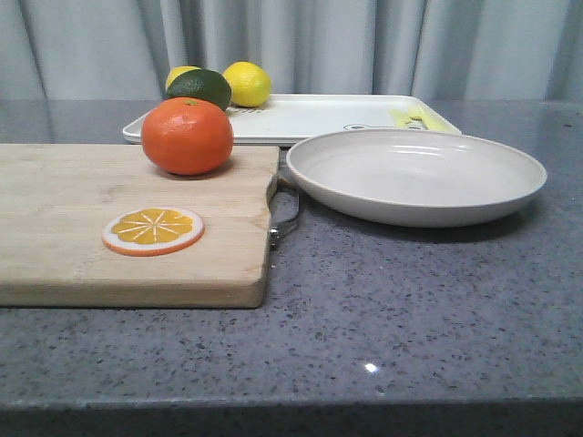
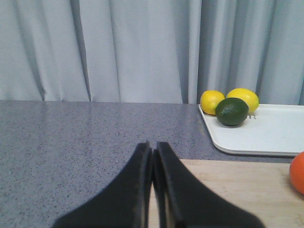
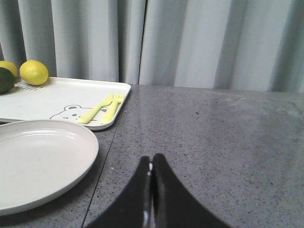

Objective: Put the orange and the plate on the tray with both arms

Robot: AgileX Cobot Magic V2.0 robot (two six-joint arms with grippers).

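Observation:
The orange (image 1: 187, 135) sits on the far right part of a wooden cutting board (image 1: 82, 237); its edge shows in the left wrist view (image 2: 299, 172). The off-white plate (image 1: 415, 174) rests on the grey table right of the board, also in the right wrist view (image 3: 33, 164). The white tray (image 1: 310, 116) lies behind both and shows in both wrist views (image 2: 270, 130) (image 3: 57, 97). My left gripper (image 2: 152, 148) is shut and empty, over the board's left edge, well left of the orange. My right gripper (image 3: 151, 159) is shut and empty, right of the plate. Neither gripper shows in the front view.
An orange slice disc (image 1: 153, 229) lies on the board. Two lemons (image 1: 247, 84) and a dark green fruit (image 1: 200, 86) sit at the tray's far left corner. A yellow fork and knife (image 3: 102, 108) lie on the tray's right part. Grey curtains hang behind the table.

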